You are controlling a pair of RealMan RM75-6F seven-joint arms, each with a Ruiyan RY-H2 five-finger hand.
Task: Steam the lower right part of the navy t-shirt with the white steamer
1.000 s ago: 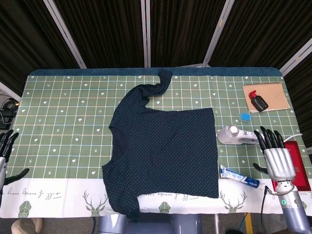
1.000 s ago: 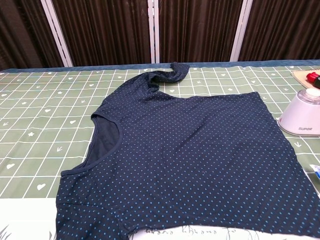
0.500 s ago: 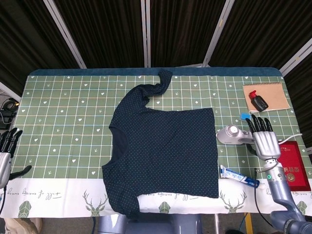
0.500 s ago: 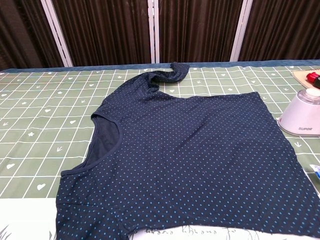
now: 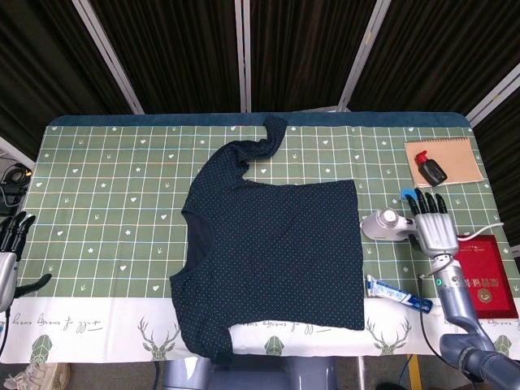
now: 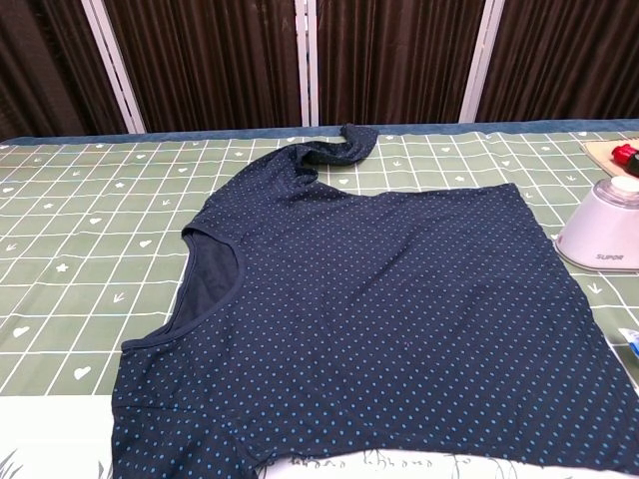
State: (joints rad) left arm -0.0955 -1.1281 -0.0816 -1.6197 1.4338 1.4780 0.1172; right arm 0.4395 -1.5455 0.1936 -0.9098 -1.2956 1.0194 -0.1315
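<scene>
We saw the navy t-shirt point(image 5: 276, 244) lying flat across the middle of the green checked tablecloth point(image 5: 114, 203), its neckline toward the left and one sleeve twisted up toward the far edge. The white steamer point(image 5: 388, 225) lay on its side just beside the shirt's right hem. Our right hand point(image 5: 431, 226) was over the steamer's handle end with its fingers point(image 5: 420, 201) straight and slightly apart; whether the palm actually touched the handle we could not tell from above. Our left hand point(image 5: 10, 256) hung at the table's left edge, fingers apart and holding nothing. A toothpaste tube point(image 5: 398, 293) lay near the shirt's lower right corner, a red booklet point(image 5: 487, 280) sat at the right edge, and a notebook point(image 5: 443, 160) carried a small black and red object point(image 5: 431, 168).
</scene>
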